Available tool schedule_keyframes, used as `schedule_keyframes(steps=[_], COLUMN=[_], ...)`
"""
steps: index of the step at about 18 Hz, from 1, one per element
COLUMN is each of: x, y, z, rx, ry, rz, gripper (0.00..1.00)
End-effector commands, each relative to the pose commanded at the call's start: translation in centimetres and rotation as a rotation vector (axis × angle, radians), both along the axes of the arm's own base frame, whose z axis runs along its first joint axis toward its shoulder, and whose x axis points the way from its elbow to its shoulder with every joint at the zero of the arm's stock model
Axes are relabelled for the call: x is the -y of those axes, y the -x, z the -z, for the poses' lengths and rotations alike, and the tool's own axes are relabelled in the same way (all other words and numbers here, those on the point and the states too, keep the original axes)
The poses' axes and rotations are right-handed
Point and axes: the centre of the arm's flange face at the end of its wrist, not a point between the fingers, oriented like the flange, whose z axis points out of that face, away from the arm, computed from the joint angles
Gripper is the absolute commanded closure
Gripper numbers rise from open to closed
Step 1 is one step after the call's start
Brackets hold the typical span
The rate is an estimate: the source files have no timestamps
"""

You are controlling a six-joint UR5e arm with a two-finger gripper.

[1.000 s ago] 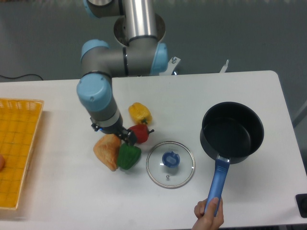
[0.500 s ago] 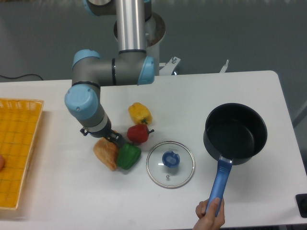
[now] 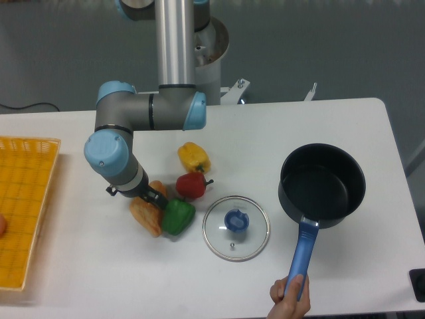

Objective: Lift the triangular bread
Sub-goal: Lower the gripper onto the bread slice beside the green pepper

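The triangular bread (image 3: 146, 216), a golden-orange wedge, lies on the white table left of centre, touching the green pepper (image 3: 177, 216). My gripper (image 3: 149, 197) hangs from the blue-capped wrist (image 3: 111, 155) and sits right over the bread's upper part, covering it. A small bit of the bread shows above the fingers. The dark fingers (image 3: 159, 200) are mostly hidden by the wrist, so I cannot tell how wide they stand or whether they touch the bread.
A red pepper (image 3: 191, 185) and a yellow pepper (image 3: 193, 157) lie just right of the bread. A glass lid (image 3: 236, 226) lies at centre. A person's hand (image 3: 289, 298) holds the blue handle of a black pot (image 3: 321, 183). A yellow basket (image 3: 23, 206) stands at the left edge.
My wrist and gripper have moved left and a little down, from beside the red pepper to over the bread. The pot has shifted slightly in the person's hand.
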Motion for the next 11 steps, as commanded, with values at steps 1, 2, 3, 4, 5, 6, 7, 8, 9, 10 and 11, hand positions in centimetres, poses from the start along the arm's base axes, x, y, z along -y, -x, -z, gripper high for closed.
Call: schedule_keyframes(steps=[1,2,3,4,5,6,7,8,9,10,11], x=[0.1,0.0,0.0,0.0,-0.1,0.0,0.0,0.0,0.1,0.1,0.1], y=[0.5,0.6,1.0,1.3,1.4,1.4,1.4,1.4,1.3,1.1,0.9], z=[0.4,0.5,0.8,1.0,1.2,1.3,1.6,1.8,1.8,1.7,1.6], rx=[-0.002,-0.014,-0.027,-0.031,-0.032,-0.034,-0.032,-0.031,-0.031,-0.031,-0.029], ry=[0.008,0.015,0.026,0.032,0.032,0.031,0.034,0.037,0.036,0.036,0.035], rz=[-0.006,-0.004,-0.003,-0.005,-0.001,0.001,0.001,0.000,-0.002,0.000,0.004], gripper=[0.00,0.00,0.00,0.00,0.00,0.00,0.00,0.00,0.00,0.00,0.00])
